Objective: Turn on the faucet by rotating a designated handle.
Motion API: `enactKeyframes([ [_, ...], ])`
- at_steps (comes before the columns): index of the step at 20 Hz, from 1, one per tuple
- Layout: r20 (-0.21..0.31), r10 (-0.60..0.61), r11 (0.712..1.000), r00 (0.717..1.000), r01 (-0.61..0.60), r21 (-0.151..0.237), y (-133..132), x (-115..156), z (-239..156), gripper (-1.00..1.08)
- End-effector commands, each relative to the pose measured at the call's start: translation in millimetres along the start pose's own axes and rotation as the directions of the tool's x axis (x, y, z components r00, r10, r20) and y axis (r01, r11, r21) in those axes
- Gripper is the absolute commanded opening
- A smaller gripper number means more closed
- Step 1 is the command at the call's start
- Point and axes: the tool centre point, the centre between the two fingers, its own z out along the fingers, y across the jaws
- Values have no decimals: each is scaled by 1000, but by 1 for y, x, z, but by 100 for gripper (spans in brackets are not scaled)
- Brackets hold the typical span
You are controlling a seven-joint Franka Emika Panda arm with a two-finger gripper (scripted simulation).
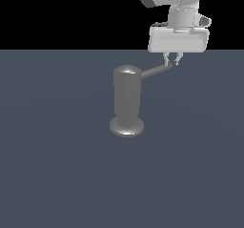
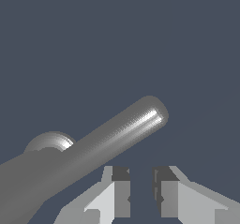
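The faucet [image 1: 127,98] is an upright grey cylinder with a domed top on a round base disc [image 1: 127,127], standing mid-floor in the exterior view. Its handle [image 1: 156,70], a thin rod, juts from the upper body toward the exterior view's right and slightly upward. My gripper [image 1: 172,59] hangs from above right at the rod's rounded tip. In the wrist view the handle [image 2: 117,134] runs diagonally just past my fingertips [image 2: 121,190], with the faucet [image 2: 49,142] base behind it. The gripper [image 2: 141,190] is narrowly open, and nothing lies between its fingers.
A flat dark grey-blue floor [image 1: 57,174] spreads all around the faucet. The arm's white hand body [image 1: 178,38] sits above the handle tip. Nothing else stands in view.
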Motion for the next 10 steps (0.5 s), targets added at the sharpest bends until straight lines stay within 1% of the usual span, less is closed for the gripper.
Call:
enactKeyframes([
  [1, 14, 3, 1000, 1000, -3, 1, 0, 6, 14, -100],
  [10, 19, 9, 1000, 1000, -9, 1, 0, 26, 17, -100],
])
